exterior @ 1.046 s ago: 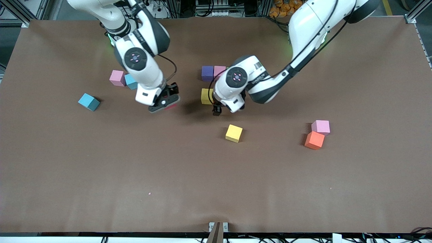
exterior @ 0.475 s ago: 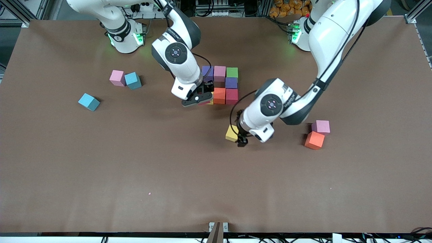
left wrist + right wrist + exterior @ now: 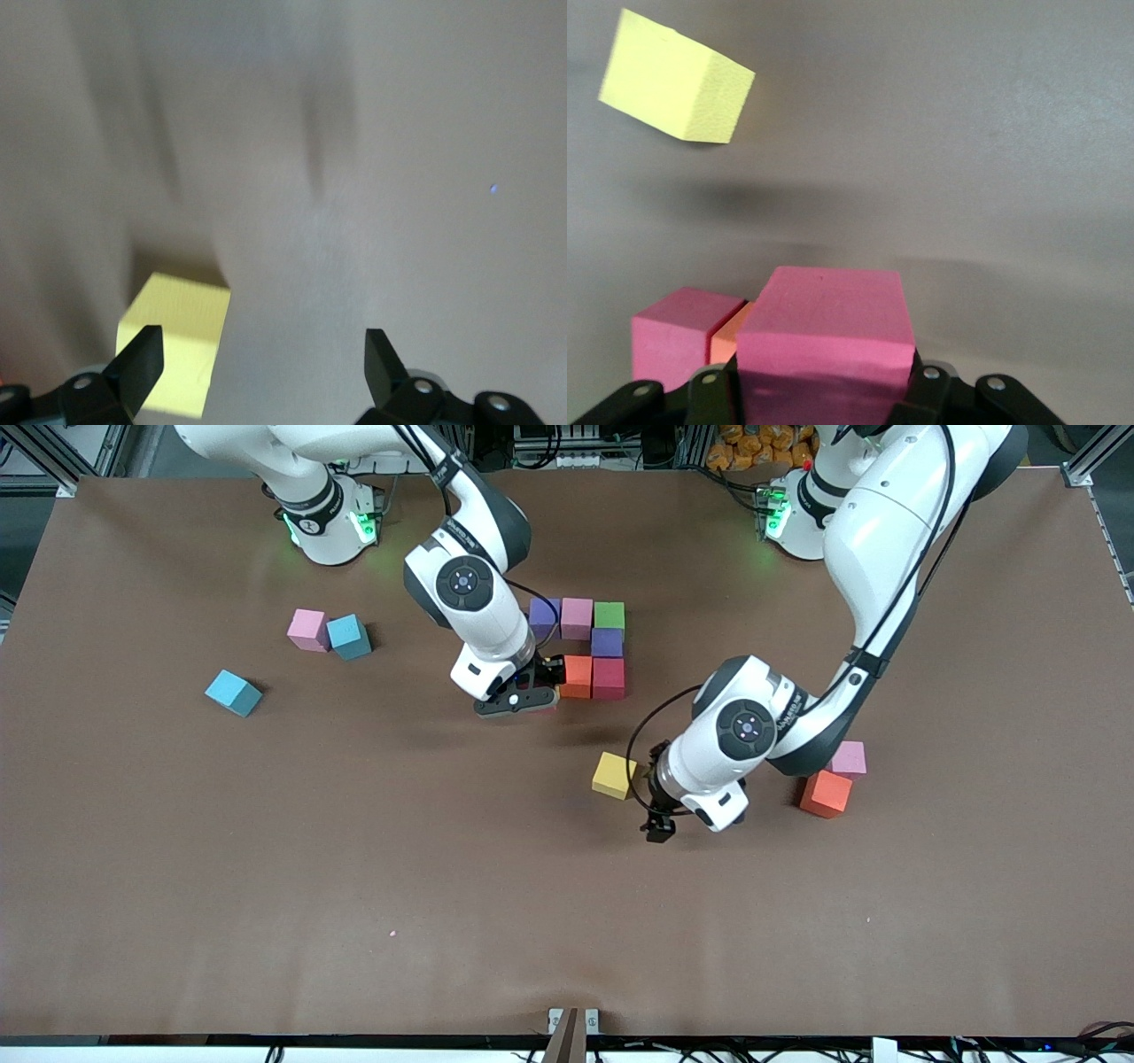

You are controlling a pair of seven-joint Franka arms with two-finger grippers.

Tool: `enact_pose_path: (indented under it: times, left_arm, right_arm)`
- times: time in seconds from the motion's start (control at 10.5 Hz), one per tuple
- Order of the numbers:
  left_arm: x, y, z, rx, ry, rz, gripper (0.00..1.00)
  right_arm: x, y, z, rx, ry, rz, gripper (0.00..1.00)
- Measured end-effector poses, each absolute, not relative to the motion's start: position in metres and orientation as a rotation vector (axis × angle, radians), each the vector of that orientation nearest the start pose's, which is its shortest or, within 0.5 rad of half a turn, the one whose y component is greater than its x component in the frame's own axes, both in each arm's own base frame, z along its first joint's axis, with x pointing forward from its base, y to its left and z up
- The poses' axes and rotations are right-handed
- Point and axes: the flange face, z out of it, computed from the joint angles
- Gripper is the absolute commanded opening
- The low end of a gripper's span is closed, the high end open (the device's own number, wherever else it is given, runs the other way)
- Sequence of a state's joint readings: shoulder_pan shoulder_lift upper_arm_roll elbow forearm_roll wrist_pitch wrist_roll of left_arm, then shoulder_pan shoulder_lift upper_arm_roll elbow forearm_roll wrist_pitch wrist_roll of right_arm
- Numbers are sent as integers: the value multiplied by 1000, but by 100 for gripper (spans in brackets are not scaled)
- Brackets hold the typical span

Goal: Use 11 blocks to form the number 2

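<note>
we are holding pink block point(image 3: 824, 329) pinched in right tool point(image 3: 518, 701), hovering just beside orange block point(image 3: 577, 677) at partial digit's lower edge, frame centre. left tool point(image 3: 656, 825) spread, empty, hanging over bare surface point(image 3: 443, 886) just beside yellow block point(image 3: 614, 775); left arm nearer it.

A brown table point(image 3: 266, 886) fills the view — aluminium framing point(image 3: 1090, 460) and tangled cables point(image 3: 567, 447) line its edge.
</note>
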State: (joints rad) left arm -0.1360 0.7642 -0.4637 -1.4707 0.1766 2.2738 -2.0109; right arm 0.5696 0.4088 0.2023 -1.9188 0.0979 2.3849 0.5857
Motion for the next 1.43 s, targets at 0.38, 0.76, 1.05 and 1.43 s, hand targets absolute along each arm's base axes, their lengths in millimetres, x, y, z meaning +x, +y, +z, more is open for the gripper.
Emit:
enact_pose_path:
  times: [0.38,0.76,1.05,1.43]
  left_arm:
    - [651,-320,270,-2558,-2013,213,100]
    - [643,-333,268,-2597,-1950,220,100]
    - [654,-304,269,-2689,-1770,217,100]
    - [686,-187,295,-2866,-1391,195,100]
  right_arm:
    - [466,451,243,-3024,-70,107,35]
    - [457,465,221,-3043,-53,134,35]
    - [456,464,212,-3056,-47,146,35]
    - [449,468,197,-3068,-61,151,35]
